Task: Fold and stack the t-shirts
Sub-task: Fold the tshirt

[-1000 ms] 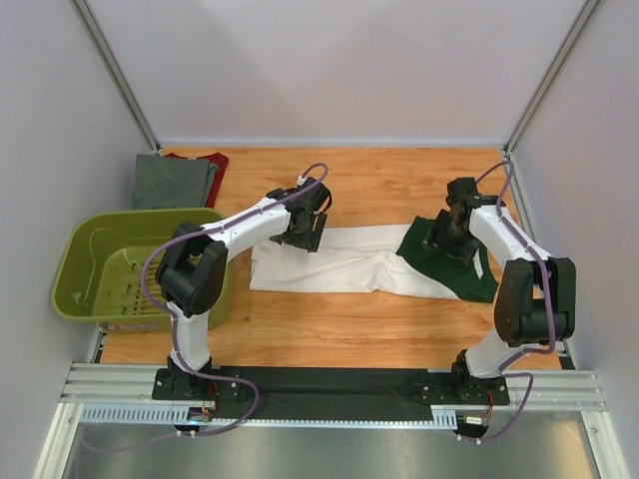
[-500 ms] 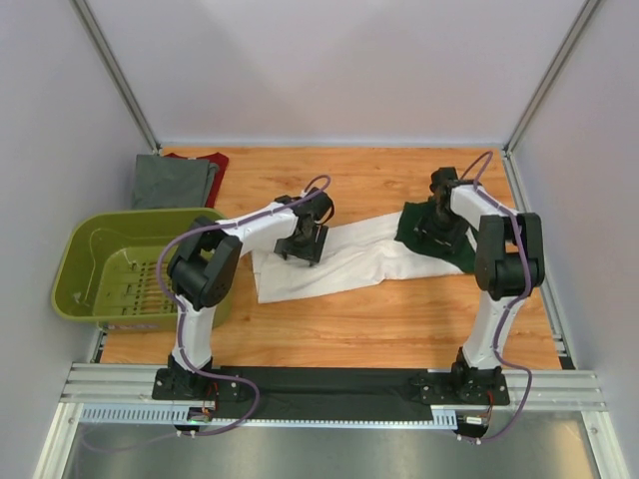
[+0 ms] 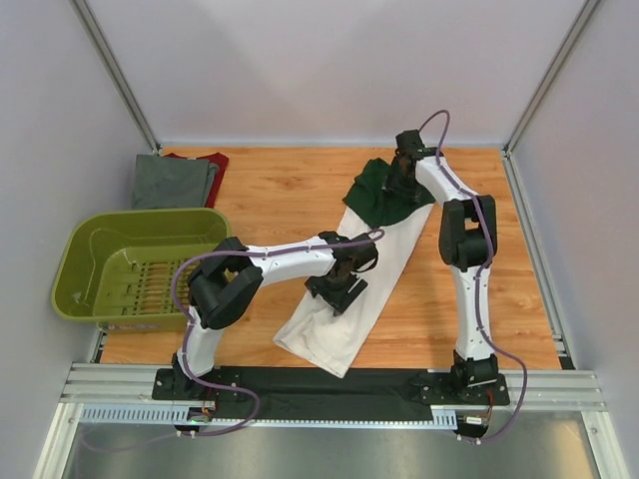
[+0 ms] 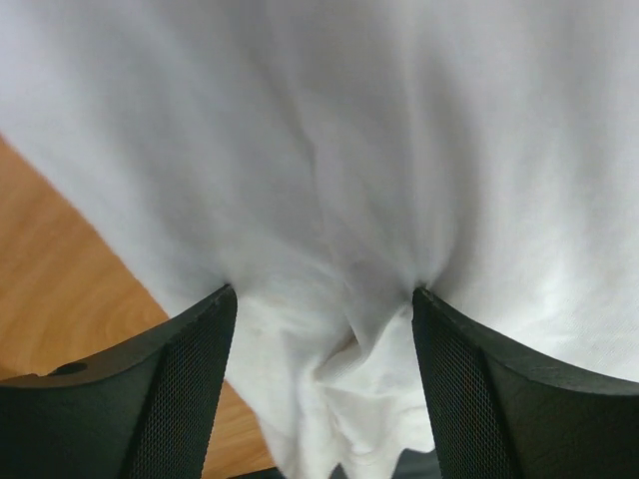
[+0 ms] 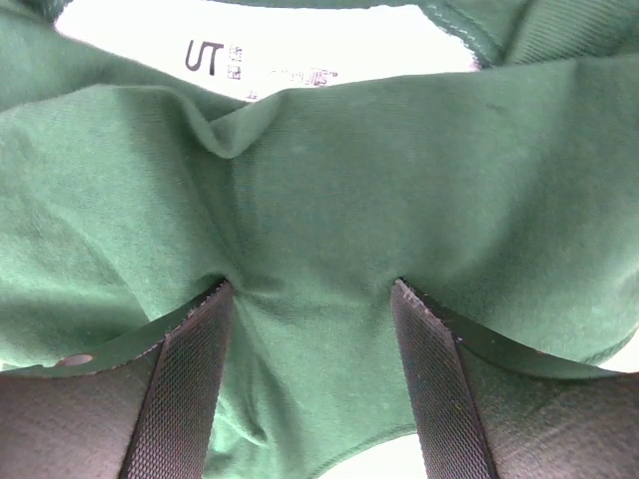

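The white t-shirt (image 3: 381,249) lies in a diagonal strip, its dark green shoulder part (image 3: 371,200) at the far end and its hem toward the near edge. My left gripper (image 3: 337,291) stands open on the white cloth (image 4: 329,150), fingertips pressed down with a pucker of fabric between them. My right gripper (image 3: 399,185) is open too, and its fingertips press into the green cloth (image 5: 329,180) just below the collar label. The grey t-shirt (image 3: 172,182) lies folded at the far left, on top of the dark red t-shirt (image 3: 218,160).
An olive-green plastic basket (image 3: 75,254) stands at the left edge, near my left arm's elbow. Bare wood shows to the left of the white shirt and at the right. Grey walls close in the table on three sides.
The white shirt has swung from lying across the table to a diagonal. The right gripper carried the green end to the far middle; the left gripper dragged the white end toward the near edge.
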`<state>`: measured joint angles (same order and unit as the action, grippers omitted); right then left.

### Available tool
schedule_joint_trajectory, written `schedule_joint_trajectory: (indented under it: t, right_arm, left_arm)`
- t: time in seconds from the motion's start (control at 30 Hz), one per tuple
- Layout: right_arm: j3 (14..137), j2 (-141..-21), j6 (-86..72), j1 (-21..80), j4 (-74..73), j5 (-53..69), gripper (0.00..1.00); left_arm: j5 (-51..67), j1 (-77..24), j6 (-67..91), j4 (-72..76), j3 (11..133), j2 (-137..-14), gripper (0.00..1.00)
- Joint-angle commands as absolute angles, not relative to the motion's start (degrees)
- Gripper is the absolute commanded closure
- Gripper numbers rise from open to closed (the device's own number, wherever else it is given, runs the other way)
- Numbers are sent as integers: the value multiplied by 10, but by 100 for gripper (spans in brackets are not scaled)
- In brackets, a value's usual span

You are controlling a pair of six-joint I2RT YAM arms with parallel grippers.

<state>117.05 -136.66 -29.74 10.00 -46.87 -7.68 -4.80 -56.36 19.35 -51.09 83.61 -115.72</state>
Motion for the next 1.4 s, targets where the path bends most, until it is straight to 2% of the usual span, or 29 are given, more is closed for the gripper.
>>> schedule_joint_trajectory:
  t: [0.0,0.3,0.43,0.57,0.73,0.87,1.03,1.37]
  right_arm:
    - [1242,-1427,-291,134,-451,-34,33]
    - [1390,-1509,-297,155,-452,52,32]
    - [1462,-1470,-261,155,-464,65,27]
    - [1391,-1357,-248,154,-439,55,20]
    - [1290,-1267,-255,159,-432,49,19]
    - [1253,-1287,-273,162,-463,36,19]
    - [1194,-1306,-273,178,-427,35,19]
    - [1255,-1395,-270,185,-424,6,19]
  left_arm:
    - [-4,-574,156,-540,844,-1175,22]
    - [31,-573,157,-522,918,-1194,22]
    - [13,-567,166,-531,940,-1170,21]
    - [1,-521,205,-562,951,-1117,20]
    - [-41,-494,264,-542,915,-1052,18]
    - [-47,-495,379,-512,877,-1040,20]
    - [-75,-529,421,-431,836,-1036,21]
    - [-59,-568,441,-402,816,-1089,21]
